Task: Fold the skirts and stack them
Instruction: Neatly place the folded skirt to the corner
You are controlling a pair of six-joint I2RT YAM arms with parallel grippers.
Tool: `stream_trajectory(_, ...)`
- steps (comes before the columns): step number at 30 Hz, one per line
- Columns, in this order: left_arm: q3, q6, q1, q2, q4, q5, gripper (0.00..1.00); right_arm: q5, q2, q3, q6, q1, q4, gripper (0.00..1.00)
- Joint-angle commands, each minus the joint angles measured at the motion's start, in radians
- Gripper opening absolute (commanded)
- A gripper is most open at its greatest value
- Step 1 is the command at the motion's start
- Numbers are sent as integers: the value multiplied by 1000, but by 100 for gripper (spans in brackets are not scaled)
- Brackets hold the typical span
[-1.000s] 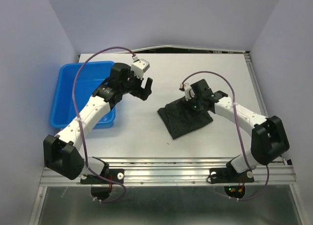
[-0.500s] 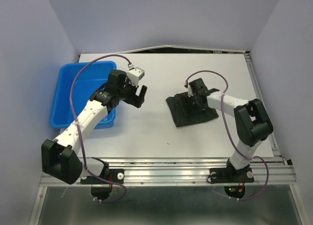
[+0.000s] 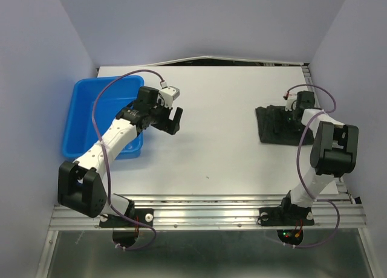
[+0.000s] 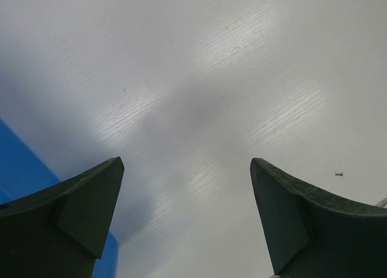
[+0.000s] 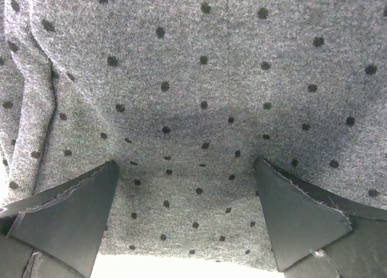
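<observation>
One folded dark skirt (image 3: 271, 126) lies at the right side of the table, near its right edge. In the right wrist view the skirt (image 5: 199, 78) looks grey with dark dots and fills the frame. My right gripper (image 3: 289, 113) is open, its fingers (image 5: 66, 211) spread wide and resting on the cloth, gripping nothing. My left gripper (image 3: 174, 122) is open and empty over bare table, just right of the blue tub (image 3: 75, 118). In the left wrist view my left gripper (image 4: 184, 187) shows only white table between its fingers.
The blue tub stands at the left of the table; a strip of it shows in the left wrist view (image 4: 15, 169). The table's right rail (image 3: 320, 118) runs close beside the skirt. Walls enclose the table on three sides.
My right gripper has slid the folded skirt from the table's middle to the right side. My left gripper has shifted slightly and stays open.
</observation>
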Motion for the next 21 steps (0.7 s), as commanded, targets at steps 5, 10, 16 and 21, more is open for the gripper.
stream_trajectory(5, 62, -5, 6, 22, 0, 49, 98, 0, 127, 17, -203, -159, -131, 100)
stream_trajectory(10, 98, 1, 8, 40, -17, 74, 98, -47, 130, 78, -212, -159, -186, 100)
stream_trajectory(16, 162, 9, 23, 48, -31, 109, 98, -150, 46, 231, -186, -159, -283, 100)
stream_trajectory(21, 210, -20, 41, 71, 41, 112, 98, -279, -2, 448, -51, -133, -407, 100)
